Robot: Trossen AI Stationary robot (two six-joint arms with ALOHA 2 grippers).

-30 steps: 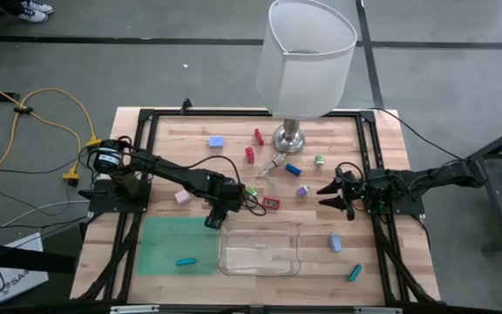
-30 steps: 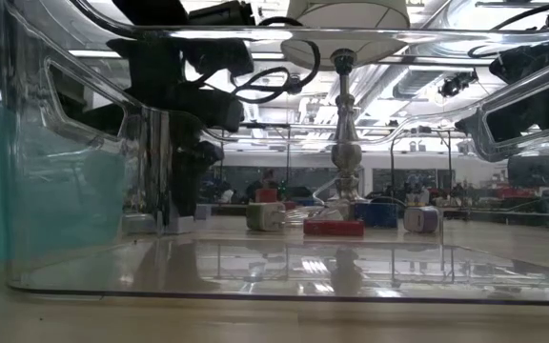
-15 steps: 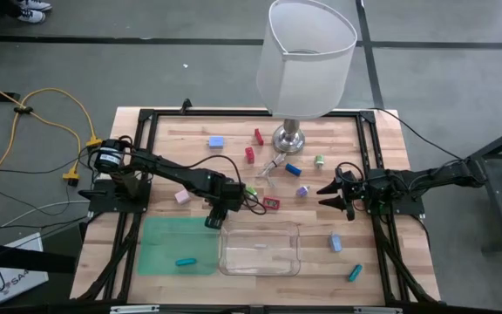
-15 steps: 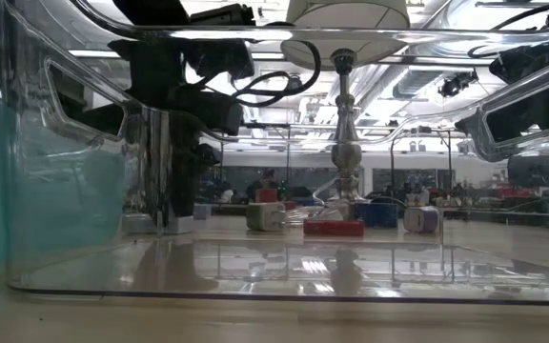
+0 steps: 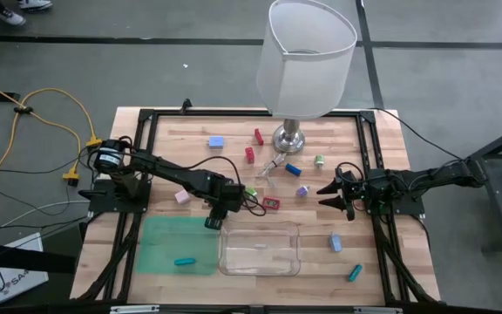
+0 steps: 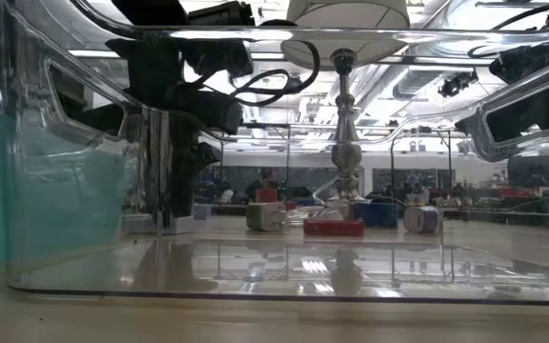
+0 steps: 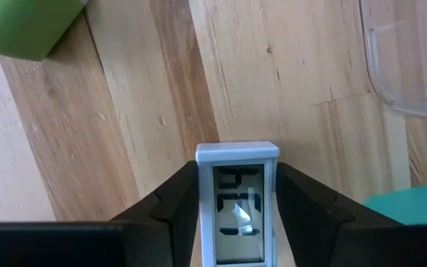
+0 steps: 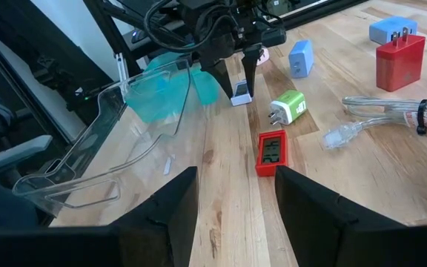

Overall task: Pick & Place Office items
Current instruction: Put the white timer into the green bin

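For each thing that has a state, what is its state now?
Left gripper: fingers against both sides of a small white block with a display, standing on the wooden table.
Right gripper: open, empty.
Clear plastic tray: upright.
Green plug adapter: lying on its side.

Two black jointed arms (image 5: 168,170), looped black cables, dark wedge-shaped fingers (image 7: 173,204).

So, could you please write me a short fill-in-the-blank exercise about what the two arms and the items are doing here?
1. The left tool has a white digital ____ between its fingers.
2. The right tool holds ____.
3. The clear tray sits to the ____ of the green bin in the high view.
4. The lamp has a ____ shade.

Missing words: clock; nothing; right; white
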